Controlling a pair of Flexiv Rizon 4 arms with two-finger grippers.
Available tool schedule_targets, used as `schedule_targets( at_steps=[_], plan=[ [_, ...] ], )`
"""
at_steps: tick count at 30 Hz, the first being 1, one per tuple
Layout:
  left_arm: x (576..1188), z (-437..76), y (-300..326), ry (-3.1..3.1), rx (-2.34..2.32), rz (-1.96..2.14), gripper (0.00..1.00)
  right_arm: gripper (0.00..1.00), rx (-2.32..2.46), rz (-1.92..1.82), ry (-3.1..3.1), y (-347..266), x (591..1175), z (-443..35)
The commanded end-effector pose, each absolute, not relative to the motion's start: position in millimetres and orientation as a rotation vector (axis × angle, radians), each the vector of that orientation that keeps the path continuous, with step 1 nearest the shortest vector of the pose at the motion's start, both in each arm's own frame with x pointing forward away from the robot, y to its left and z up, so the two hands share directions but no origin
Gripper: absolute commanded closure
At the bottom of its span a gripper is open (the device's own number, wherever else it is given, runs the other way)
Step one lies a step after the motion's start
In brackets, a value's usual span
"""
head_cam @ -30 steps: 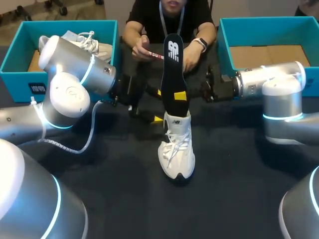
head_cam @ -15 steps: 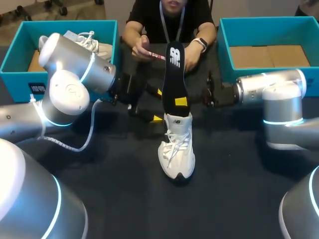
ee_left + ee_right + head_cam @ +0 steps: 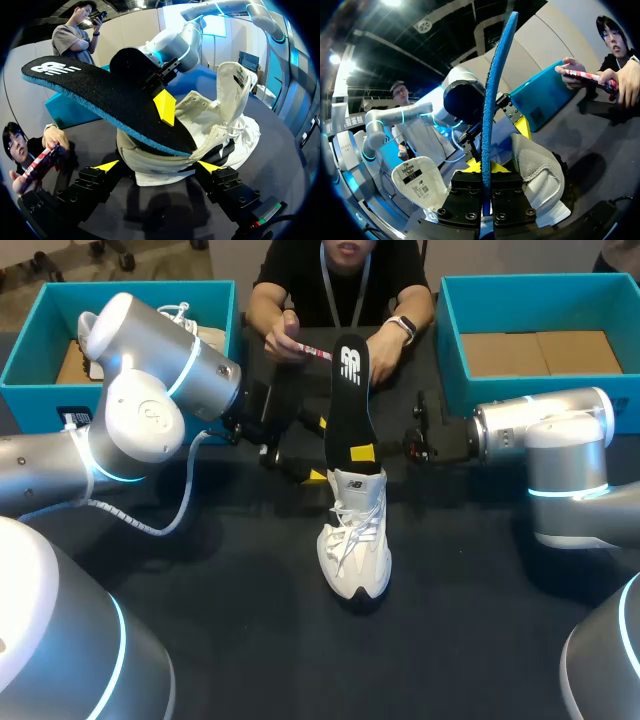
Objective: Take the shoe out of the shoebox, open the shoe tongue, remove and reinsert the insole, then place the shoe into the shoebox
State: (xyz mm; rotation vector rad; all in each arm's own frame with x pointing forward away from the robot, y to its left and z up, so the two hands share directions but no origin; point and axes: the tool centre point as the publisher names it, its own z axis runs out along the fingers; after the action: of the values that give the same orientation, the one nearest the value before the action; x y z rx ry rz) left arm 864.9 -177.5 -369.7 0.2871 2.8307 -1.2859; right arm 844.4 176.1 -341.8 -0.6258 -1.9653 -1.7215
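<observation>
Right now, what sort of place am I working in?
Probably a robot test or demo bench for shoe packing: a dark table, the teal left shoebox and right shoebox at its far corners, and a white shoe standing mid-table while the right claw holds its insole upright.

Left gripper [image 3: 158, 166] spread wide, arm low; right gripper [image 3: 486, 186] pinched tight on the insole [image 3: 496, 85] between its fingers.

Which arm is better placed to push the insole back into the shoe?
Right. The right gripper is shut on the insole, upright with its lower end in the shoe; the left gripper is open beside the heel.
</observation>
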Motion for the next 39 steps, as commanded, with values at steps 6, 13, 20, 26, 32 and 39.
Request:
schedule_targets(
  at_steps=[6, 13, 20, 26, 32, 39],
  plan=[
    [870, -370, -185, 2.864, 0.313, -1.262, 0.00, 1.00, -0.654, -1.696, -1.948, 179, 835, -351],
    [871, -370, -188, 2.900, 0.359, -1.246, 0.00, 1.00, -0.675, -1.694, -1.930, 181, 831, -355],
    [871, -371, -189, 2.904, 0.368, -1.242, 0.00, 1.00, -0.677, -1.700, -1.947, 180, 833, -351],
    [870, -370, -187, 2.907, 0.369, -1.240, 0.00, 1.00, -0.659, -1.708, -1.974, 179, 838, -346],
    [867, -372, -183, 2.917, 0.370, -1.229, 0.00, 0.97, -0.648, -1.708, -1.988, 178, 841, -344],
    [867, -373, -182, 2.921, 0.361, -1.229, 0.00, 0.69, -0.642, -1.714, -2.001, 179, 842, -342]
  ],
)
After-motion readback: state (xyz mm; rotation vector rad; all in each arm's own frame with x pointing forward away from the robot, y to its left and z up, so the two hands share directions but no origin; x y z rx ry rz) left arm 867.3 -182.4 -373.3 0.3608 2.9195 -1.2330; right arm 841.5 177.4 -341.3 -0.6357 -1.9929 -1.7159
